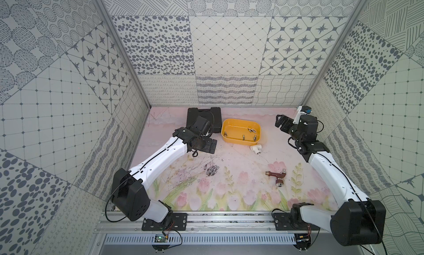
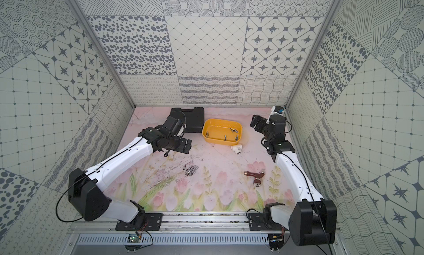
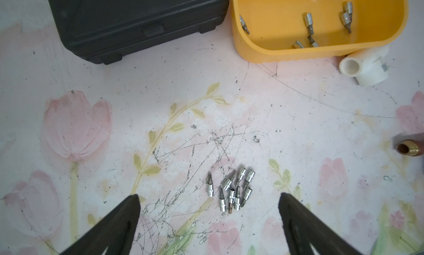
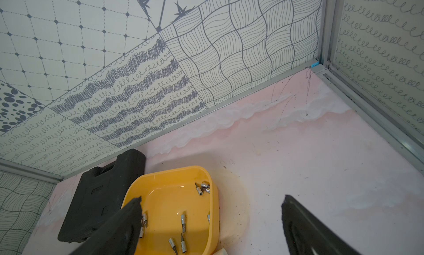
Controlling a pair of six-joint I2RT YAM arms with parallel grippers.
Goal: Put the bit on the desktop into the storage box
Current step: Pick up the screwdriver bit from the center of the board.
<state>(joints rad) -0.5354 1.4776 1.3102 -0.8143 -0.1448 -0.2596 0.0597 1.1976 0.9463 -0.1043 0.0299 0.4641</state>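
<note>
1. Hidden or cut off: the left arm covers the near part of the black case (image 1: 207, 112) in both top views. The brass-ended tap (image 1: 277, 177) is cropped at the frame edge in the left wrist view (image 3: 408, 147). One of the right fingers (image 4: 119, 228) masks a corner of the storage box (image 4: 169, 171) and some of the stored bits (image 4: 203, 188).
2. Hard to make out: the loose bits (image 3: 236, 189) overlap, so the count is uncertain, roughly eight. Their tip shapes are too small to tell in the top views.
3. Writing: there is a small embossed plate on the case lid in the right wrist view, not legible. A blue tag (image 4: 315, 64) at the enclosure corner has print too small to read.
4. Loose bits (image 1: 212, 169): short, chrome-silver, with a socket end and a narrow driver tip. They lie flat in a tight cluster on the floral desktop (image 1: 229, 155), with one bit just beside the rest. The cluster is well apart from the box, on its near side.
5. Storage box (image 1: 238, 142): yellow, shallow, lidless, with rounded corners. It sits just beside the black case, with several bits scattered inside. A white pipe tee (image 1: 256, 148) sits at its near corner.
6. Left gripper (image 3: 209, 195): jaws spread wide, empty, above the desktop and clear of the cluster.
7. Right gripper (image 4: 212, 197): jaws spread wide, empty, raised near the back right corner, beside the box without touching it.
</note>
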